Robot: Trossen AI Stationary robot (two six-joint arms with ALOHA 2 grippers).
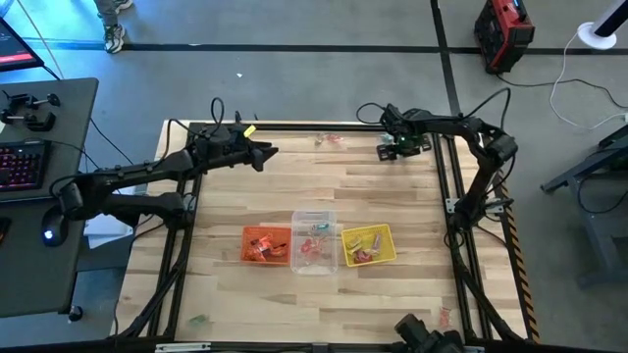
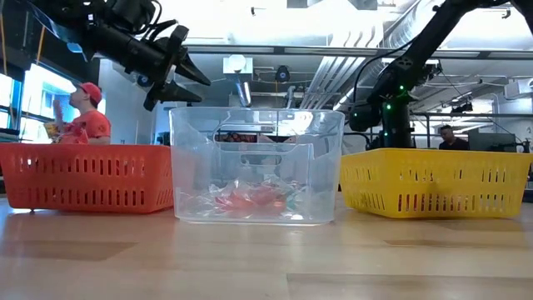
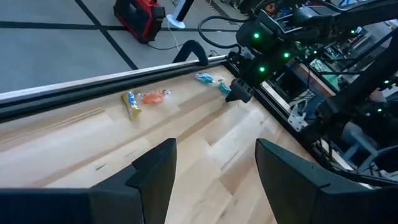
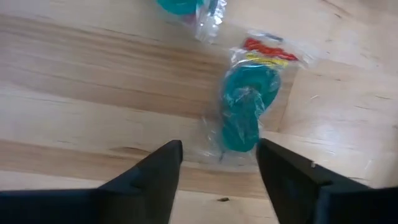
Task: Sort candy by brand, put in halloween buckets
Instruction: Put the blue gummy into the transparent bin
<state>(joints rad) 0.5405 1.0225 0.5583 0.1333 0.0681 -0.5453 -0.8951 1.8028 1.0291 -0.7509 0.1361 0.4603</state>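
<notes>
Three buckets stand in a row near the table's near edge: orange (image 1: 265, 245), clear (image 1: 314, 241) and yellow (image 1: 368, 244), each with candy in it. Loose candy lies by the far edge (image 1: 330, 140). My right gripper (image 4: 219, 146) is open and low over a teal-wrapped candy (image 4: 244, 109) that lies flat on the table just ahead of its fingertips; a second teal candy (image 4: 183, 6) lies beyond. My left gripper (image 3: 214, 146) is open and raised over the table's far left part (image 1: 268, 152). It faces an orange candy (image 3: 154, 96) and a yellow-blue one (image 3: 130, 104).
A black rail (image 3: 93, 84) runs along the far edge behind the loose candy. My right gripper (image 3: 239, 92) shows in the left wrist view beside two teal candies (image 3: 211, 81). A green candy (image 1: 199, 319) and a red one (image 1: 444, 314) lie near the near corners. A person (image 2: 83, 117) stands beyond the table.
</notes>
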